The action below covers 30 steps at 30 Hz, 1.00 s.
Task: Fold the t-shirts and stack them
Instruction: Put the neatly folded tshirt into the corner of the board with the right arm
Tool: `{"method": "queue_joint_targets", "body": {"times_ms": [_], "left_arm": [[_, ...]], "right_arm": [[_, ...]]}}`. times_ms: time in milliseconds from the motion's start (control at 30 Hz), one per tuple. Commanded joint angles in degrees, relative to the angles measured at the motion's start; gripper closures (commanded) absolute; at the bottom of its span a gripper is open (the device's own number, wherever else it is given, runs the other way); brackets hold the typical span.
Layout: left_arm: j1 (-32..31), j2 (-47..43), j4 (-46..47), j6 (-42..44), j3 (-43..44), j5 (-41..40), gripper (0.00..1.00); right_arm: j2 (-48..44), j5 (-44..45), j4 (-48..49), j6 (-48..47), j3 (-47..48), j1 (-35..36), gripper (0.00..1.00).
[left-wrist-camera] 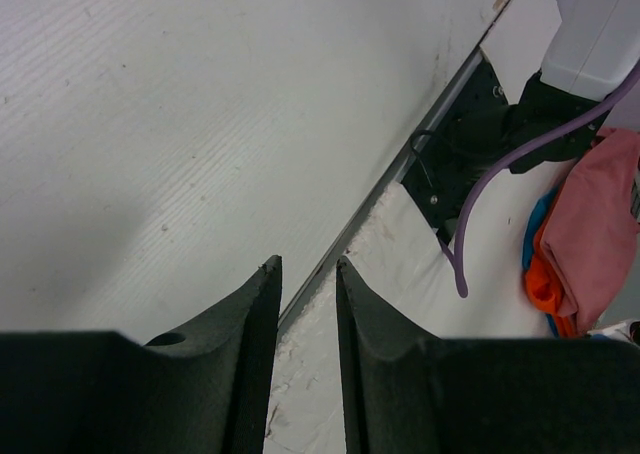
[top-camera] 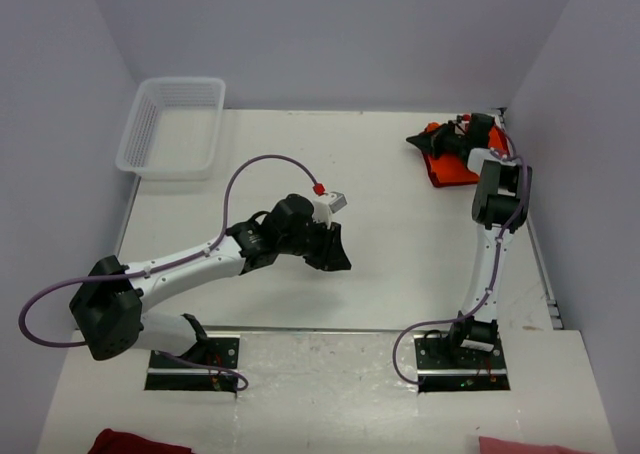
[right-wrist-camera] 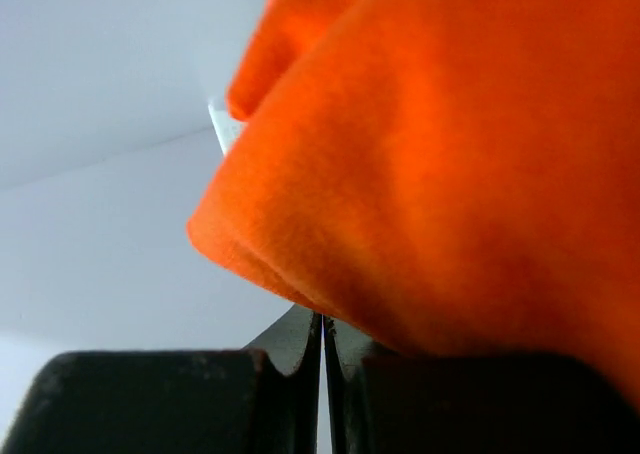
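Soft and light, the orange t-shirt point(right-wrist-camera: 450, 174) drooped over the right fingers point(right-wrist-camera: 295, 346), which were shut with nothing between them. The left fingers point(left-wrist-camera: 255, 324) stood slightly apart, empty.

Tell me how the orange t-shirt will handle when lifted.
Probably floppy: the orange t-shirt bulges in soft rounded folds at the right gripper. Likely light, being thin cloth. It may sag and unfold when raised, not hold shape.
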Motion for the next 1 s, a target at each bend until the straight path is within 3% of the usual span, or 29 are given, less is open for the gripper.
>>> {"method": "queue_joint_targets", "body": {"times_ms": [0, 200, 467, 567, 667, 767, 967], "left_arm": [[-0.3, 0.0, 1.3, -0.8, 1.9, 0.8, 0.70], [-0.3, 0.2, 1.3, -1.5, 1.9, 1.4, 0.70], [-0.9, -1.2, 1.7, -2.6, 1.3, 1.1, 0.70], [-1.1, -2.3, 1.8, -3.0, 0.5, 0.9, 0.70], [-1.1, -3.4, 2.0, -3.1, -0.1, 0.6, 0.70], [-1.1, -4.2, 2.0, -3.1, -0.6, 0.5, 0.70], [-1.1, -3.6, 2.2, -3.1, -0.8, 1.0, 0.70]], "right_arm": [[0.8, -6.6, 3.7, 2.0, 3.3, 0.5, 1.00], [1.0, -10.8, -6.8, -9.9, 15.4, 0.5, 1.00], [-13.8, -4.8, -17.4, -20.3, 10.3, 0.2, 1.00], [-15.8, 2.6, -25.3, -24.6, 11.9, 0.1, 1.00], [-13.8, 13.9, -39.6, -31.5, 19.1, 0.2, 1.00], [-11.5, 27.3, -46.8, -34.6, 21.5, 0.2, 1.00], [-15.6, 53.9, -47.5, -38.1, 11.5, 0.1, 1.00]]}}
